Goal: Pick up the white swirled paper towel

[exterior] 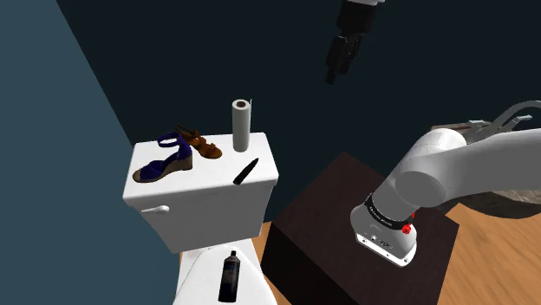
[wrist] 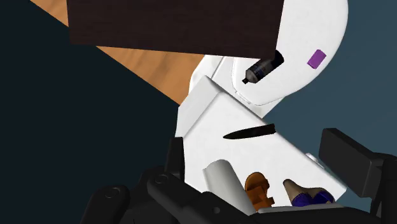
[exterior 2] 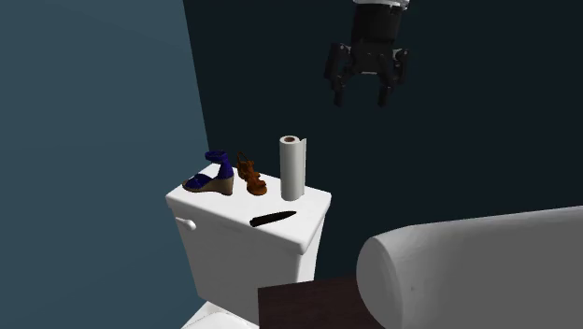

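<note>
The paper towel point(exterior: 241, 126) is a white roll standing upright at the back of a white toilet tank lid point(exterior: 199, 189). It shows the same way in the second exterior view point(exterior 2: 292, 168), and the wrist view looks down on the paper towel point(wrist: 222, 181). My black gripper point(exterior: 341, 56) hangs high above the tank, off to the shoulder view's right of the roll. In the second exterior view the gripper point(exterior 2: 361, 96) is open, fingers apart with nothing between them. The roll sits well below the gripper point(wrist: 254, 147).
On the tank lid point(exterior 2: 224, 210) lie a blue wedge sandal point(exterior: 163, 163), a brown sandal point(exterior: 201, 143) and a slim black object point(exterior: 246, 171). A dark bottle point(exterior: 229, 276) lies on the toilet seat lid. The dark brown stand point(exterior: 329, 217) is beside the toilet.
</note>
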`<act>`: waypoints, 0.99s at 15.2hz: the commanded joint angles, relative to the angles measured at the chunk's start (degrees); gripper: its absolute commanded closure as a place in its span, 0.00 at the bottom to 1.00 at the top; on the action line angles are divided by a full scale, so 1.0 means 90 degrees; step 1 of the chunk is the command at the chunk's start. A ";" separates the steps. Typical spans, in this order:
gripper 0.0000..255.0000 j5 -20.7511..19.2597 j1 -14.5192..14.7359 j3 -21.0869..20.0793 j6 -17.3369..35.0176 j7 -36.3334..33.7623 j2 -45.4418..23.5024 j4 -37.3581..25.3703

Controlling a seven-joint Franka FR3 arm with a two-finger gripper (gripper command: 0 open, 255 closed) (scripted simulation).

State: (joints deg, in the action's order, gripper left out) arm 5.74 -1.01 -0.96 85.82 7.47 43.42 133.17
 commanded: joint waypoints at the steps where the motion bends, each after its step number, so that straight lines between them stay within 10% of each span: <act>1: 0.00 0.0000 0.0000 0.0000 0.0000 0.0000 0.0000 0.0000; 15: 0.00 -0.0266 0.0347 -0.0604 0.2382 0.0359 -0.2907 -0.0804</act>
State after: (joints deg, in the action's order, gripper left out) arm 3.63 1.89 -5.97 105.89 10.62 18.81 126.32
